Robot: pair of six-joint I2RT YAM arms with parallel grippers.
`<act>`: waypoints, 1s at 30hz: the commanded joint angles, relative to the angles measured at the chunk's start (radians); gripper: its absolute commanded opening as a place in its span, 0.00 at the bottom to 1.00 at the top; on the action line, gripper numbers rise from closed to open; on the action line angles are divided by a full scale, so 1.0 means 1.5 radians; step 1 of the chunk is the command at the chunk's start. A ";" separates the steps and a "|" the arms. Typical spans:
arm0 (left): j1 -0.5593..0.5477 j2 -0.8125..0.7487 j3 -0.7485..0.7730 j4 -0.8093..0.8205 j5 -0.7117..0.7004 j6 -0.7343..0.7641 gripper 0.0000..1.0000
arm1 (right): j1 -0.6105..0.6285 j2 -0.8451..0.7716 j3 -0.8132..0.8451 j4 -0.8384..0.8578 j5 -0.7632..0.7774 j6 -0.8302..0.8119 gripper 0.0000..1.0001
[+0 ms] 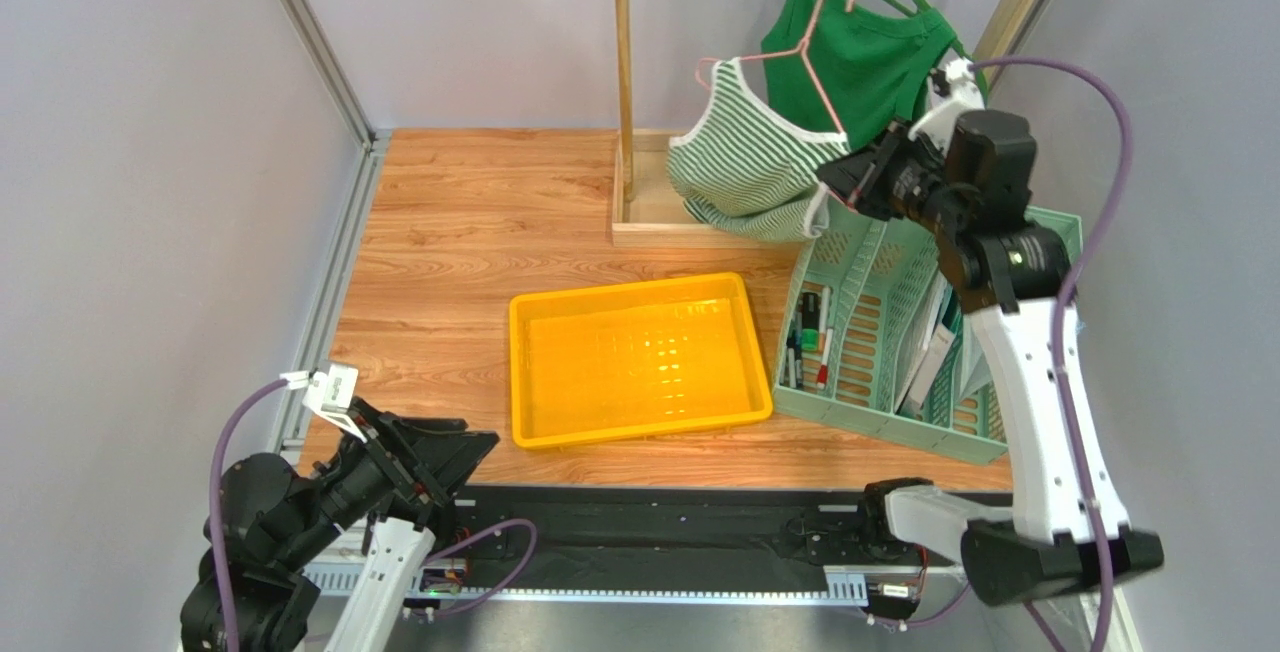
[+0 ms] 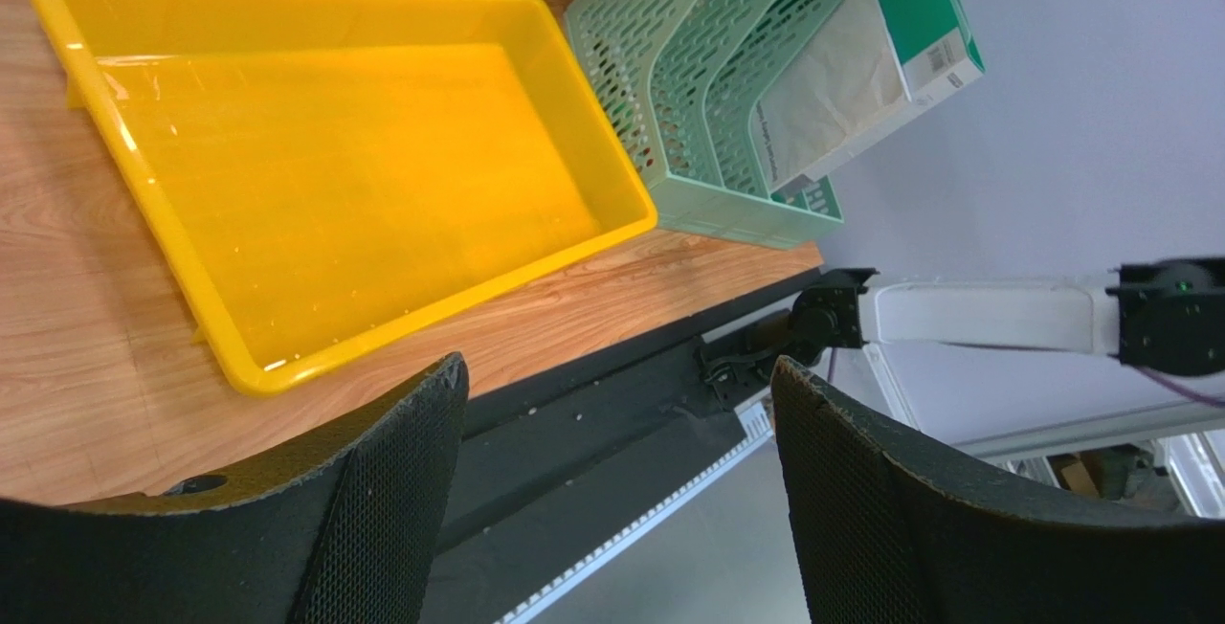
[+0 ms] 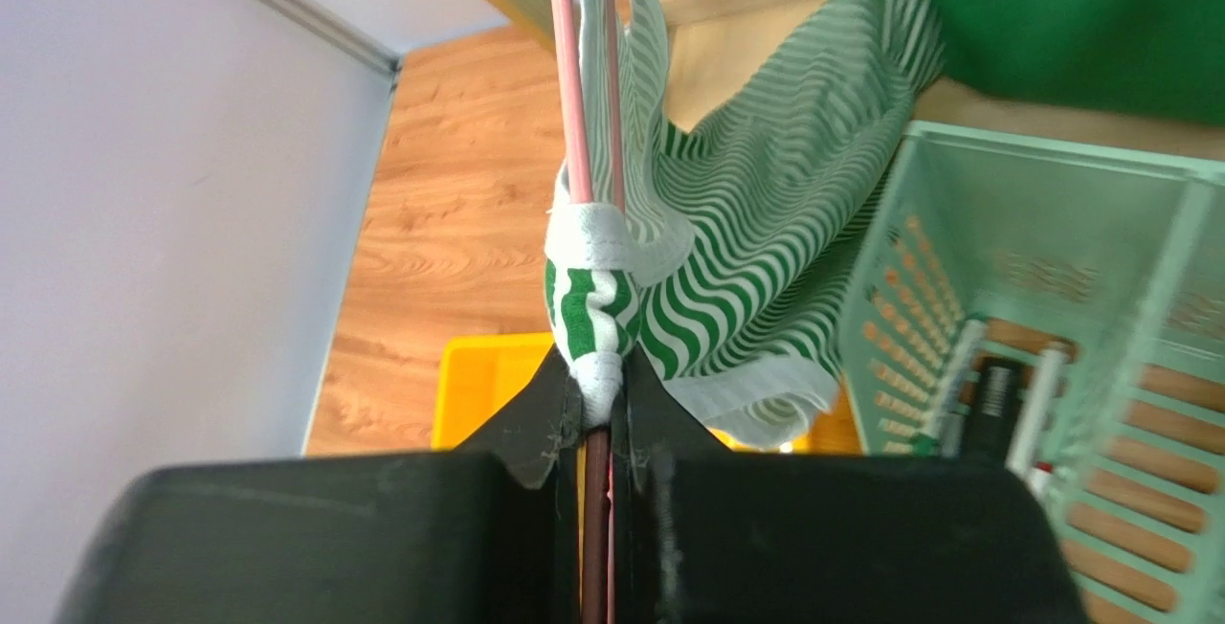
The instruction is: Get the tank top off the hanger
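A green-and-white striped tank top [image 1: 747, 157] hangs on a pink hanger [image 1: 804, 52] at the back right, next to a wooden stand post [image 1: 621, 37]. My right gripper [image 1: 842, 172] is shut on the hanger's end and the tank top's white-trimmed strap [image 3: 590, 301]; the pink bar [image 3: 565, 79] runs up from between the jaws. The striped cloth [image 3: 748, 237] drapes beside it. My left gripper [image 1: 436, 450] is open and empty, raised at the near left, by the table's front edge [image 2: 618, 409].
A yellow tray [image 1: 639, 355] lies mid-table, also in the left wrist view [image 2: 288, 150]. A mint-green file rack [image 1: 902, 337] with pens and papers stands at the right. A plain green top [image 1: 864, 37] on a green hanger hangs behind the striped one.
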State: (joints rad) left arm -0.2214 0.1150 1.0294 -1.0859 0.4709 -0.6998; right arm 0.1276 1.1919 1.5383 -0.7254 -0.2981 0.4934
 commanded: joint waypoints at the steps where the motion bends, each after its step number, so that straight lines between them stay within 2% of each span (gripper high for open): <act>1: -0.001 0.024 -0.030 0.036 0.010 -0.008 0.82 | -0.002 -0.095 -0.026 0.001 0.108 -0.056 0.00; 5: -0.002 0.048 -0.071 0.097 0.037 -0.026 0.82 | -0.002 -0.143 -0.021 0.023 0.080 -0.066 0.00; 9: -0.001 0.081 -0.129 0.199 0.094 -0.074 0.81 | -0.002 -0.128 0.056 0.040 0.029 -0.066 0.00; 11: -0.002 0.096 -0.145 0.276 0.127 -0.107 0.81 | -0.002 -0.116 0.085 0.051 -0.015 -0.054 0.00; 15: -0.001 0.128 -0.134 0.319 0.110 -0.107 0.81 | -0.001 -0.076 0.126 0.107 -0.120 -0.009 0.00; 16: -0.002 0.136 -0.135 0.361 0.113 -0.113 0.80 | -0.001 -0.071 0.131 0.117 -0.168 -0.001 0.00; 19: -0.014 0.181 -0.138 0.469 0.136 -0.148 0.81 | 0.009 -0.058 0.127 0.141 -0.219 0.021 0.00; 23: -0.080 0.290 -0.049 0.498 0.074 -0.114 0.80 | 0.033 -0.073 0.104 0.107 -0.233 -0.005 0.00; 24: -0.118 0.308 -0.025 0.485 0.056 -0.084 0.80 | 0.040 -0.082 0.091 0.110 -0.237 -0.005 0.00; 27: -0.170 0.359 0.049 0.460 -0.016 -0.051 0.80 | 0.078 -0.123 0.024 0.113 -0.233 -0.010 0.00; 30: -0.176 0.371 0.082 0.439 -0.062 -0.034 0.77 | 0.131 -0.165 -0.016 0.108 -0.205 -0.013 0.00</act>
State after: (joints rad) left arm -0.4644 0.6636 1.0687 -0.4419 0.5068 -0.8219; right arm 0.2367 1.0367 1.5661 -0.6224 -0.6003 0.4816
